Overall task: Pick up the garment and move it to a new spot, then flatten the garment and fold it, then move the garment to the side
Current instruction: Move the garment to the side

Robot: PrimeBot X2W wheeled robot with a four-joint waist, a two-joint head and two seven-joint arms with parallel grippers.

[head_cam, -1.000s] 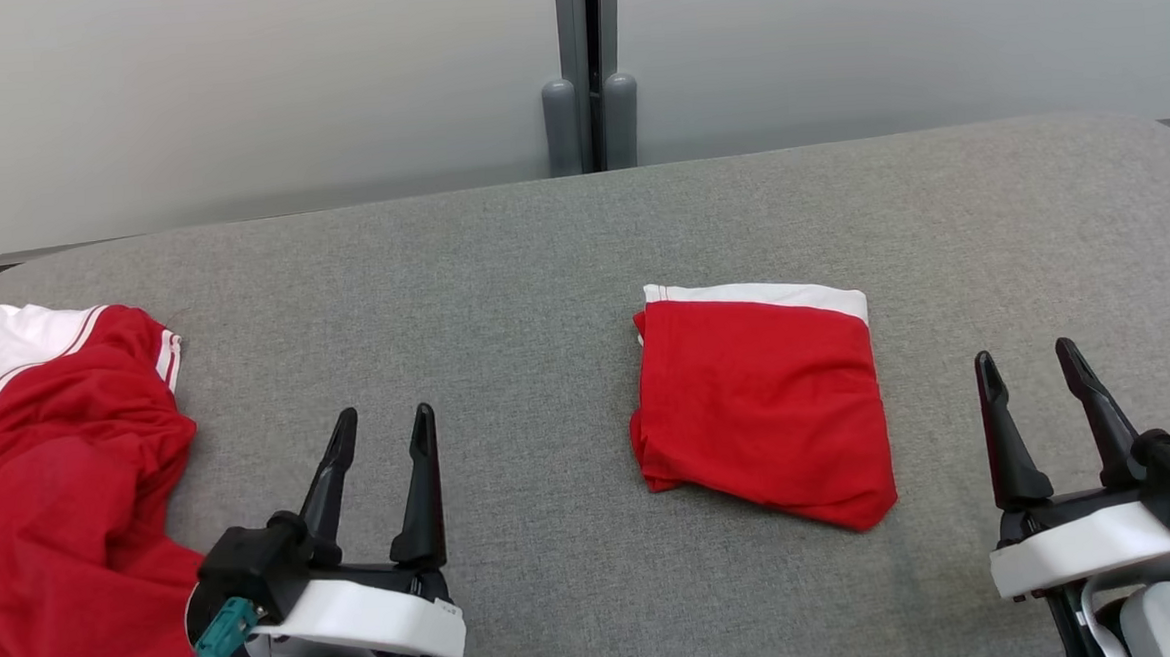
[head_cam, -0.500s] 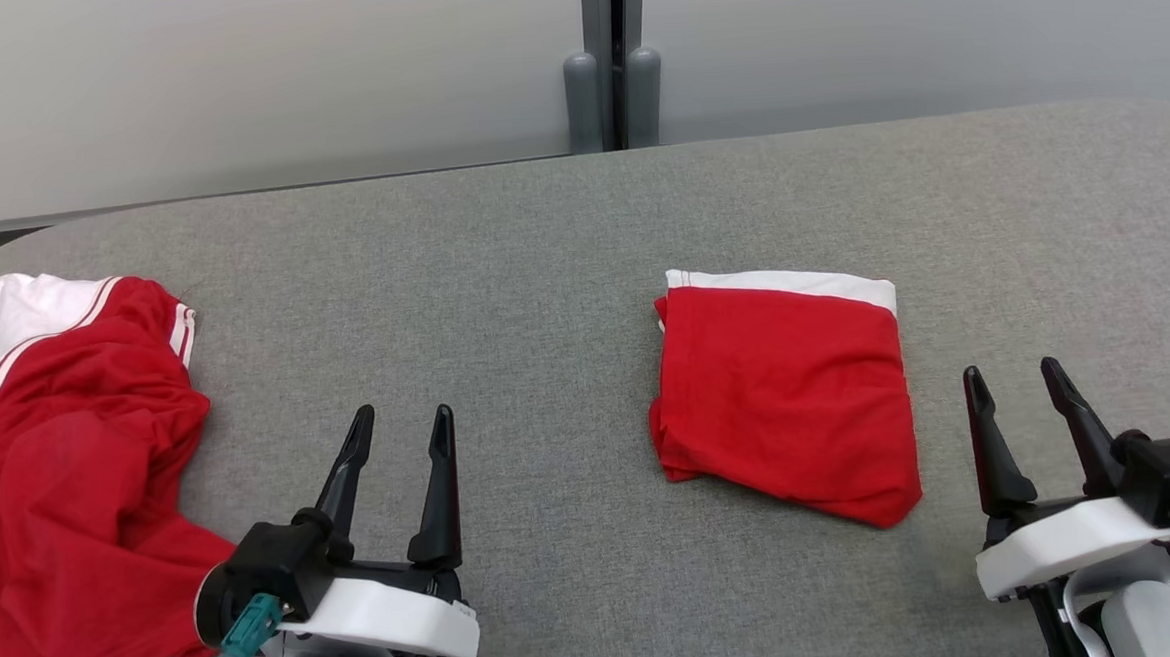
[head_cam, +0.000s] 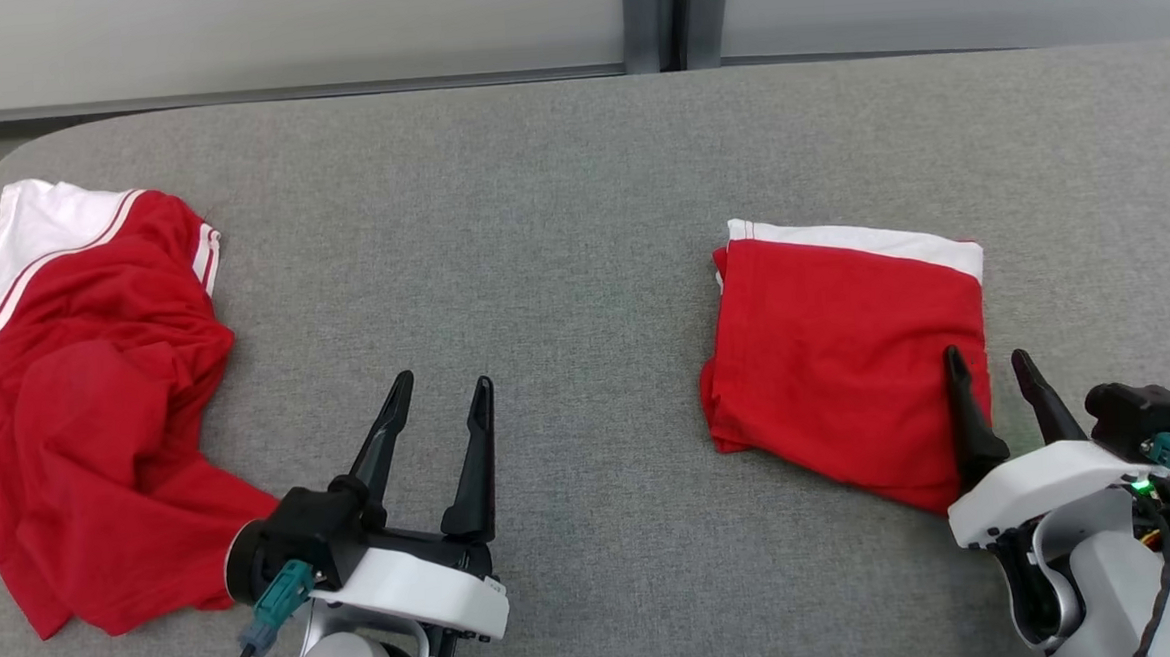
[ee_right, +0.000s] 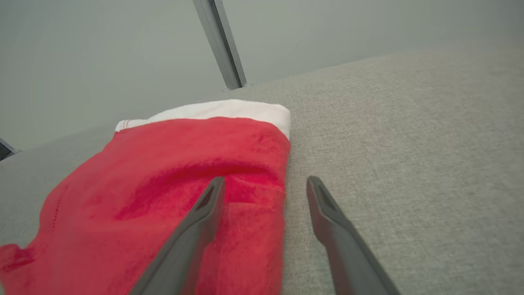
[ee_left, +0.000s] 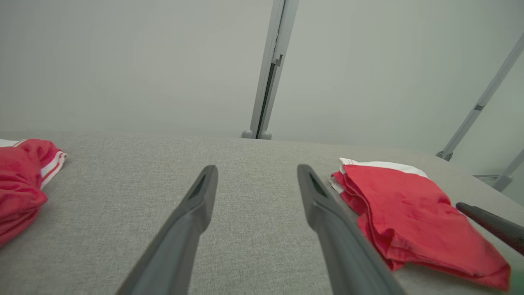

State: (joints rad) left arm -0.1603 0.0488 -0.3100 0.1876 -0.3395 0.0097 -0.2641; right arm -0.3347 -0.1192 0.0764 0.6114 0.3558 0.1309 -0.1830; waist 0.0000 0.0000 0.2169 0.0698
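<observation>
On the grey table (head_cam: 559, 220), the folded shirt (head_cam: 836, 345) lies at the right. The right gripper (head_cam: 985, 356) hangs over its right edge, fingers (ee_right: 192, 237) apart, likely to slide it aside. The left gripper (head_cam: 444, 384), fingers (ee_left: 184, 229) apart too, is near the messy shirt (head_cam: 88, 395).

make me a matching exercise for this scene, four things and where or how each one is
Things
1. folded red cloth garment with white band
2. crumpled red cloth garment with white striped trim
3. left end effector
4. right end effector

Places or states
a. lies rumpled at the robot's far left
b. open, over the bare grey fabric surface between the garments
c. lies flat in a neat rectangle on the robot's right
d. open, one finger over the folded garment's right edge

Pairs: 1-c, 2-a, 3-b, 4-d
</observation>
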